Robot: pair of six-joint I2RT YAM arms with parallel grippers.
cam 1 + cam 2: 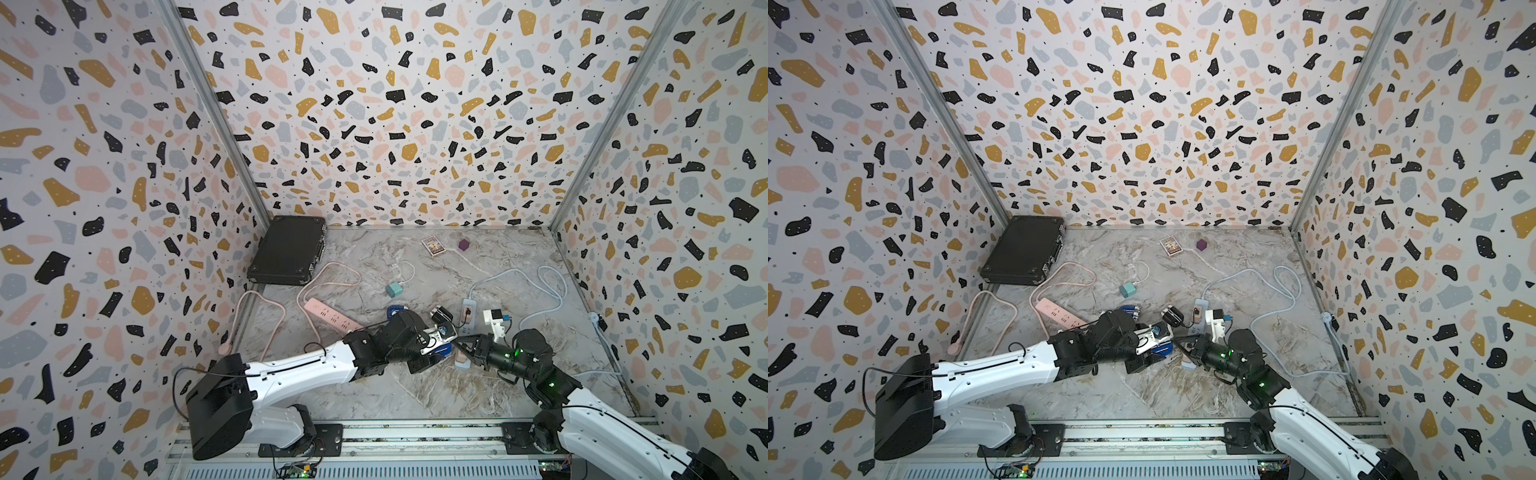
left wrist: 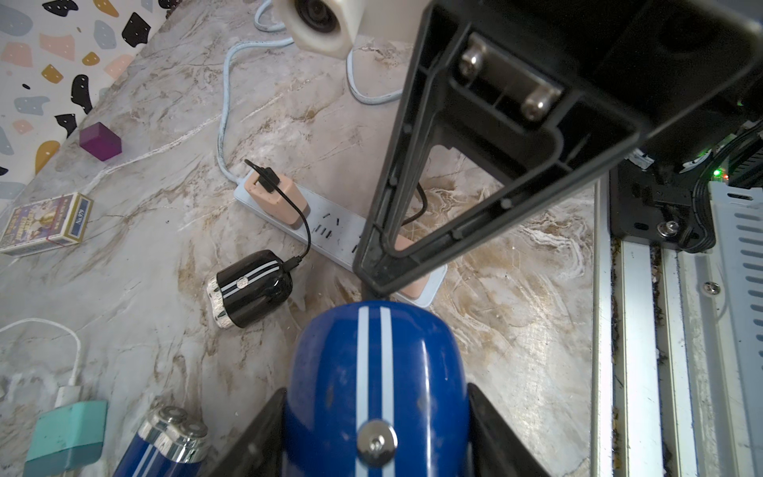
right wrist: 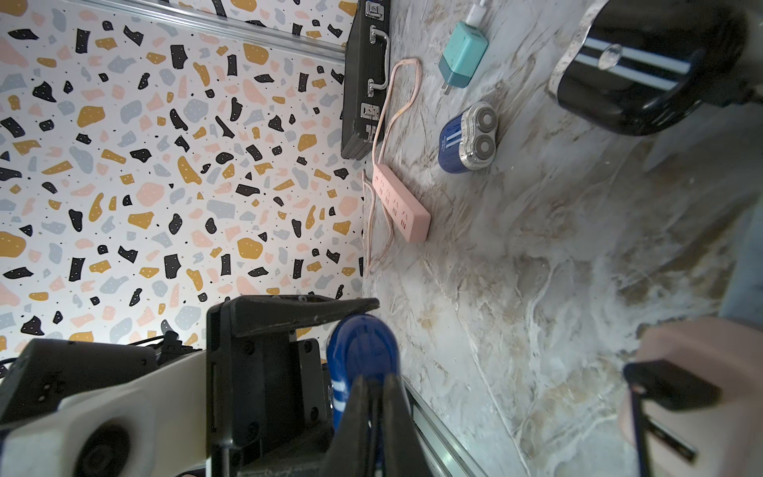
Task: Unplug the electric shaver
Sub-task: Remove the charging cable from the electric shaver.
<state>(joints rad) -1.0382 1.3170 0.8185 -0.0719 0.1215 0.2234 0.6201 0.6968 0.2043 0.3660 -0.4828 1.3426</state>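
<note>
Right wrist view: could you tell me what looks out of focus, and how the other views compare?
Right wrist view: the pink adapter, near the lens, is badly blurred, the black shaver slightly; the pink strip is sharp. Left wrist view: soft reflections on the held blue shaver. Both top views: evenly lit and sharp.

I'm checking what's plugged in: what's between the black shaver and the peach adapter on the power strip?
A black cable links the black shaver to the peach adapter on the power strip; the left wrist view shows it.
</note>
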